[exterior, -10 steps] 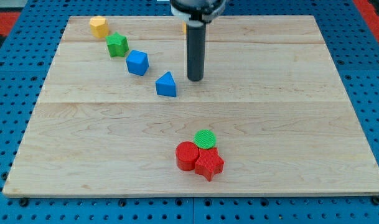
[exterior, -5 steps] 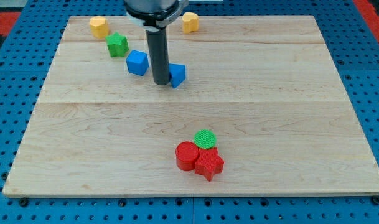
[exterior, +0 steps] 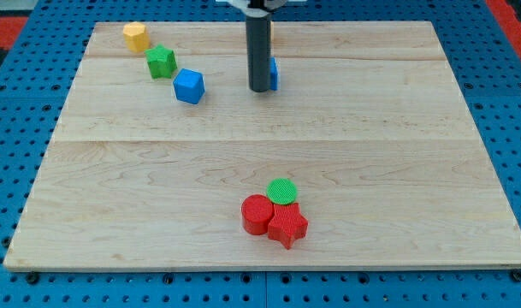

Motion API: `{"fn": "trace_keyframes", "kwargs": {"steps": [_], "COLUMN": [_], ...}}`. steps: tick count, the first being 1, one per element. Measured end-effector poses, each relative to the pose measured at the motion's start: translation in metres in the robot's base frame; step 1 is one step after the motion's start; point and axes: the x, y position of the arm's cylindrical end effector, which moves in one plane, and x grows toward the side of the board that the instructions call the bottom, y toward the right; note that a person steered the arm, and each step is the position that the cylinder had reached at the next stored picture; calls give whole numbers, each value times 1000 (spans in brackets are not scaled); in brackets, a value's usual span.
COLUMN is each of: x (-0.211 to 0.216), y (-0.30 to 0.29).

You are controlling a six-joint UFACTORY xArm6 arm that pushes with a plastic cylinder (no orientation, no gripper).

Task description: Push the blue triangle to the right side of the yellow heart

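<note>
Right now my tip rests on the tabletop directly in front of the blue triangle, hiding most of it; only a blue sliver shows at the rod's right. The yellow heart is hidden behind the rod. No fingers exist here, so nothing is held. Left of my tip sit a blue cube, green star and yellow block.

Moved toward the view's top and right: my tip, now just left of the blue triangle. Triangle pushed up-right too, largely hidden behind the rod. Yellow heart now almost fully covered.
</note>
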Motion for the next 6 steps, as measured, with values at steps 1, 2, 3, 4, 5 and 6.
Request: {"fn": "trace_keyframes", "kwargs": {"steps": [1, 2, 3, 4, 5, 6], "x": [-25, -56, -80, -99, -60, -4], "y": [18, 29, 40, 42, 30, -10]}}
